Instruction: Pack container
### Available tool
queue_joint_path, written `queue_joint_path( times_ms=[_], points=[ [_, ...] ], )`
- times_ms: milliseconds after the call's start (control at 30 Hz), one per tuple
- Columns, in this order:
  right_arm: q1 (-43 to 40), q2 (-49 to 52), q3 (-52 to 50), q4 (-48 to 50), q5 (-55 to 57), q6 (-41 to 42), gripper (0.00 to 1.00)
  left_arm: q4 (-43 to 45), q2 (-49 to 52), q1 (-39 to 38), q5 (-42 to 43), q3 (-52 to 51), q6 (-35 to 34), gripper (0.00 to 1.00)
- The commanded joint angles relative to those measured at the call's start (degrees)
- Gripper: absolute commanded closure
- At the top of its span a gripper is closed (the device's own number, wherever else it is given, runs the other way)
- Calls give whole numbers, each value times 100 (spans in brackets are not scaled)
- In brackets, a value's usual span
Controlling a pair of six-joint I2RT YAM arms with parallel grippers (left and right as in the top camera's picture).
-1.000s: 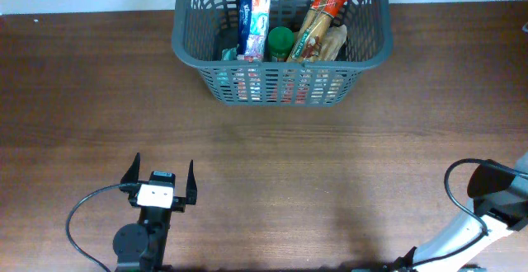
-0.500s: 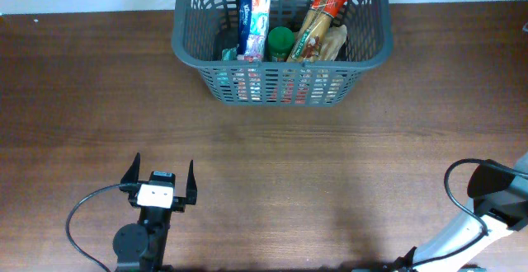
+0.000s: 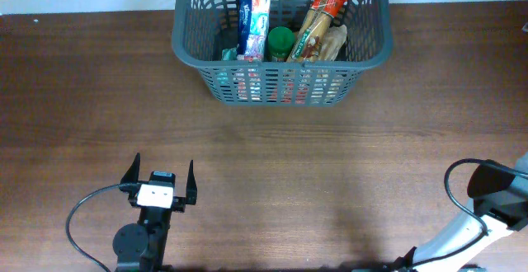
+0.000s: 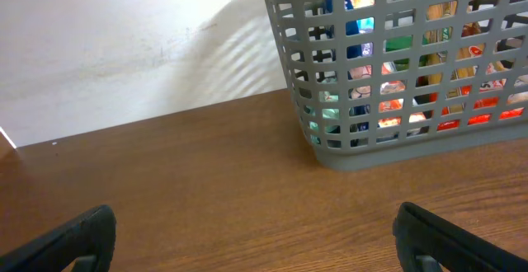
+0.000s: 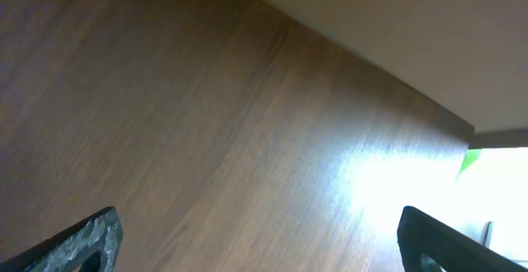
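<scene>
The container point(image 3: 188, 53), a dark grey lattice basket, stands at the table's far edge, right of centre. Inside it I see a blue and red box point(image 3: 254, 21), a green-capped bottle point(image 3: 280, 41) and a tan packet with a red end point(image 3: 315, 21). The left wrist view shows the container point(image 4: 330, 152) ahead and to the right. My left gripper point(image 3: 162, 175) stands open near the front left, far from the container; its fingertips point(image 4: 82, 239) are wide apart over bare wood. My right gripper point(image 5: 264, 239) is open over bare table; overhead only its arm point(image 3: 495, 194) shows at the front right.
The brown wooden table point(image 3: 346, 157) runs wide between the grippers and the container. A white wall point(image 4: 124, 41) rises behind the table. A black cable point(image 3: 78, 214) loops beside the left arm.
</scene>
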Motion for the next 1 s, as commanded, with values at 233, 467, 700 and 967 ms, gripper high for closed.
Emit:
queue_joint_path(
  times_ms=[233, 467, 700, 967],
  points=[
    [367, -442, -9, 1436, 92, 48, 1, -26, -55, 39, -61, -33, 92, 1],
    [988, -1049, -334, 2712, 94, 48, 1, -26, -55, 39, -61, -33, 92, 1],
    [1497, -2238, -2037, 4448, 94, 46, 1, -24, -55, 39, -61, -33, 92, 1],
    [1561, -4013, -4878, 6561, 7, 20, 1, -24, -55, 39, -61, -33, 92, 1]
  ],
)
